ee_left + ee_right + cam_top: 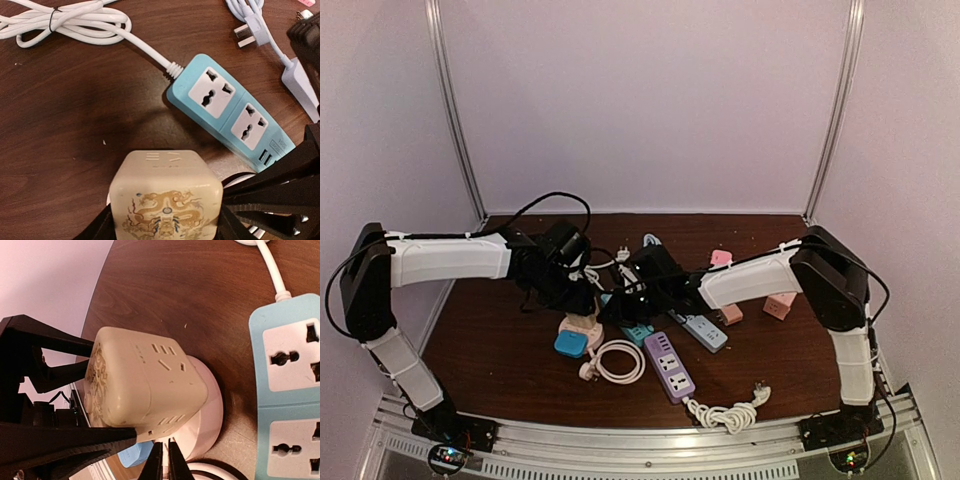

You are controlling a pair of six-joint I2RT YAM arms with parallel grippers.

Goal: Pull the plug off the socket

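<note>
Cube socket (165, 195) sits clamped in the left gripper (165, 222); the right gripper (164, 458), fingertips pressed together, sits just under it beside the pink base (212, 410).

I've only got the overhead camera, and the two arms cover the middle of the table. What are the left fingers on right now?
Observer: The left fingers clamp a cream cube socket, one on each side of it.
Operator: Okay, and where are the right fingers?
Observer: The right fingers are pressed together close beside the cube's bottom edge. I cannot tell whether they pinch anything.
Operator: Is anything plugged into the blue strip next to it?
Observer: No, both sockets that show on the blue power strip are empty.
</note>
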